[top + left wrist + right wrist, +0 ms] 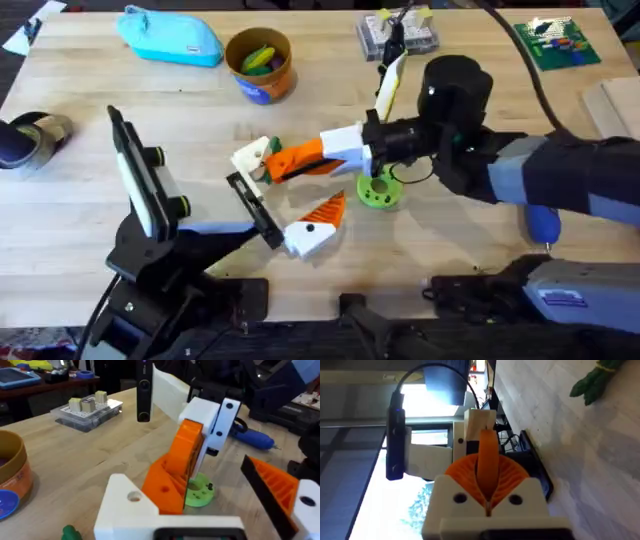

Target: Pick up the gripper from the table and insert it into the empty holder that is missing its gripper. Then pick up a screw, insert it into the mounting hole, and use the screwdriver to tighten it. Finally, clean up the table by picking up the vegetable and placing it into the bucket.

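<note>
Overhead view: right hand (pixel 345 152) clamps the orange ribbed finger with white base (pixel 300 156) against the white angular holder (pixel 252 157); left hand is open

The right arm reaches across toward nine o'clock, its right gripper (pixel 335 152) clamped, wrist rolled sideways. The left arm sits folded at seven o'clock.

Right arm (pixel 560 175): matte black cylindrical joint housings, grey-blue link covers, black cable looping by wrist. Right pincer (pixel 345 150): white blocky body, orange ribbed pads (pixel 487 472), round screw holes on white face. Left arm (pixel 150 250): black links, angular black base. Left pincer (pixel 170 520): white blocky mount, one round hole.
</note>
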### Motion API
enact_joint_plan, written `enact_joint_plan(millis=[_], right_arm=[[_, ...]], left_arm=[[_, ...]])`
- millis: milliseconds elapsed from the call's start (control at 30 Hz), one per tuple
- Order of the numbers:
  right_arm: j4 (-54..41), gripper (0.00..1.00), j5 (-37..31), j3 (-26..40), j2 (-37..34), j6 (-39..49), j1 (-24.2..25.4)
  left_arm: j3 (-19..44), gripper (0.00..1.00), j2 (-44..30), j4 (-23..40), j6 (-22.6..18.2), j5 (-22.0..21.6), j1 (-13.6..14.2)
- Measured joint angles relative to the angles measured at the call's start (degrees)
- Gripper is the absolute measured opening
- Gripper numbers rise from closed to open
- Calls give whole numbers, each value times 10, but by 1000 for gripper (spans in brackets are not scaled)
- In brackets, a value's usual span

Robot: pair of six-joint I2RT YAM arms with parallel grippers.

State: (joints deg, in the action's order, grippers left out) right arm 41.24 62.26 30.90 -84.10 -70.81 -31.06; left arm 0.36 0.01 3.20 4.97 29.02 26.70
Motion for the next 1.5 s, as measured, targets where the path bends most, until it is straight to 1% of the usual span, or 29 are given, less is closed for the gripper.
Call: enact_joint_plan(millis=[167, 500, 700, 1000, 1033, 1067, 1233, 1500], right_arm=[[4, 9, 11, 13, -4, 0, -4], [1, 9, 17, 25, -7, -5, -6], [8, 9, 39, 60, -58, -8, -6], [6, 9, 96, 144, -150, -13, -6], [8, 9, 109, 162, -172, -19, -5], [8, 9, 112, 167, -178, -21, -5], [15, 9, 112, 181, -202, -25, -8], [16, 9, 115, 185, -206, -26, -2]], left_arm=[[0, 994, 0, 0, 0, -7, -1], [0, 994, 0, 0, -3, -6, 0], [0, 994, 0, 0, 1, -26, -5], [0, 994, 0, 2, 3, -64, -11], [0, 994, 0, 2, 7, -73, -11], [0, 994, 0, 3, 9, -75, -11], [0, 994, 0, 2, 20, -60, -9], [0, 994, 0, 2, 26, -50, -8]])
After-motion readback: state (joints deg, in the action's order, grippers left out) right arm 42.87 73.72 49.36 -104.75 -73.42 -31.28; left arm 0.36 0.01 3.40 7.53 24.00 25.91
